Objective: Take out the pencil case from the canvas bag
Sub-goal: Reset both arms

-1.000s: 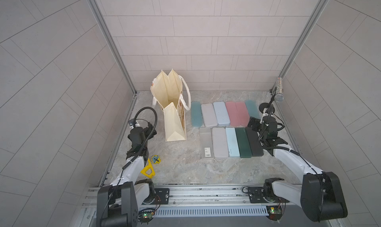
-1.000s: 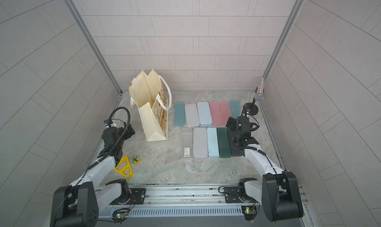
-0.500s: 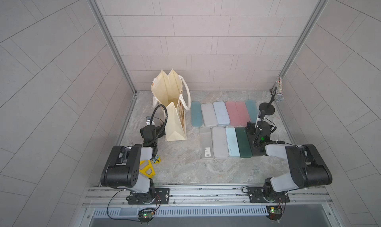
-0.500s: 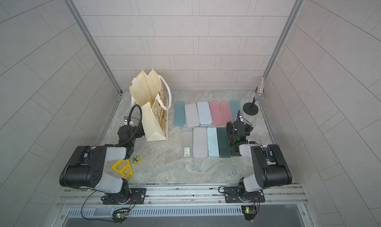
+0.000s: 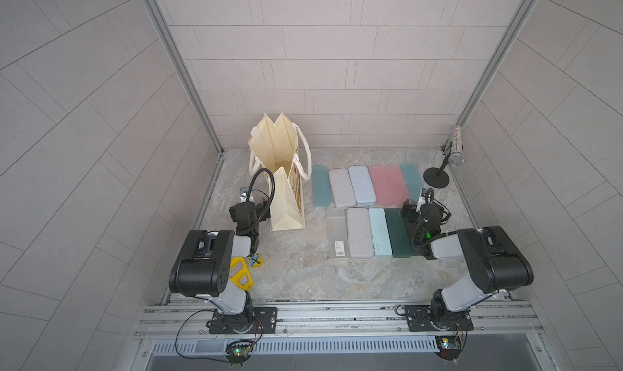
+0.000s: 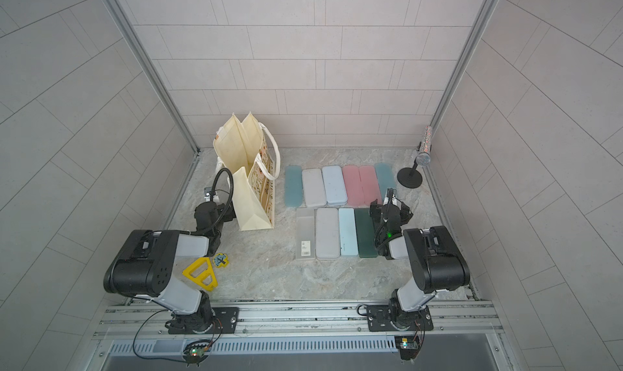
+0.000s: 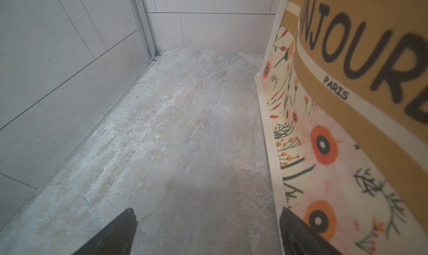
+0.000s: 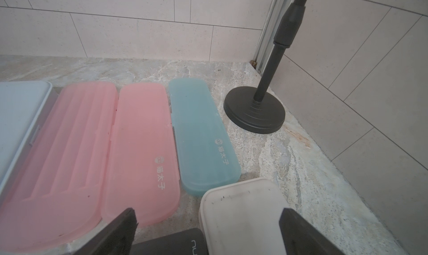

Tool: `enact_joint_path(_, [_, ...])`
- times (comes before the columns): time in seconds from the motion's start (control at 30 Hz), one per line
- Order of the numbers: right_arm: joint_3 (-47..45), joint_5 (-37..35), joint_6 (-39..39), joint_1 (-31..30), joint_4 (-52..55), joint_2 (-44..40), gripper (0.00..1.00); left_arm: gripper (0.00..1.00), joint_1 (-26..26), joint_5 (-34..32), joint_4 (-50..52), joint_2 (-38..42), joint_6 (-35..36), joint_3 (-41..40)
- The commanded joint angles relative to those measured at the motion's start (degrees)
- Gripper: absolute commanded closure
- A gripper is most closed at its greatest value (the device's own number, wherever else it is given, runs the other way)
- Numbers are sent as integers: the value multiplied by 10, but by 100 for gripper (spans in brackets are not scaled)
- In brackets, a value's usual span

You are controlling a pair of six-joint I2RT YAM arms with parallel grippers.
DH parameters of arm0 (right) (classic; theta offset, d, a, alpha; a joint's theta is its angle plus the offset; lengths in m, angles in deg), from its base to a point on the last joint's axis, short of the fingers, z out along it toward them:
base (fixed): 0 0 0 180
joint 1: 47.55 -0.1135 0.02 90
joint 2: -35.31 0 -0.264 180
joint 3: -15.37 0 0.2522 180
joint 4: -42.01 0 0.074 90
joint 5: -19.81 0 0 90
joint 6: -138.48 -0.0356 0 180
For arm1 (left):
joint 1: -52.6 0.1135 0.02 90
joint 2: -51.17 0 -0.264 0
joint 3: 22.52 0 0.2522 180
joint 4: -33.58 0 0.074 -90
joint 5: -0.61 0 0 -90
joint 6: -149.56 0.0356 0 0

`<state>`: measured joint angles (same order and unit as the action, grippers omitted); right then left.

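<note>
The cream canvas bag [image 5: 286, 197] stands upright and open at the back left. In both top views only bare lining shows inside it [image 6: 247, 157], and no pencil case shows in it. Several pencil cases lie in two rows to its right, among them a pink one [image 8: 141, 149] and a dark green one [image 5: 397, 233]. My left gripper [image 7: 207, 219] is open and low over the floor beside the bag's printed side [image 7: 347, 126]. One of its fingertips [image 7: 291, 226] is at the bag's bottom corner. My right gripper [image 8: 208, 219] is open above a white case [image 8: 240, 214] and a black case [image 8: 171, 242].
A microphone on a round black stand [image 5: 436, 179] is at the back right, close to the right gripper [image 5: 423, 211]. A yellow triangular piece [image 5: 241, 273] and a small blue piece [image 5: 255, 259] lie under the left arm. The left wall [image 7: 58, 80] runs close beside the left gripper.
Both arms have folded back with their elbows raised. The left gripper has moved right to the bag's side. The right gripper has drawn slightly back over the end of the front row.
</note>
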<state>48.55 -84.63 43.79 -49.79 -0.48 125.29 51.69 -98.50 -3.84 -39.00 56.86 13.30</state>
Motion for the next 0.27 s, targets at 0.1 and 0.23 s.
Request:
enact_joint_path(0.1, [0, -10, 11, -3, -17, 0, 0, 0, -3, 7, 4, -17, 15, 21])
enact_joint_path(0.23, [0, -9, 12, -3, -16, 0, 0, 0, -5, 21, -9, 1, 19, 4])
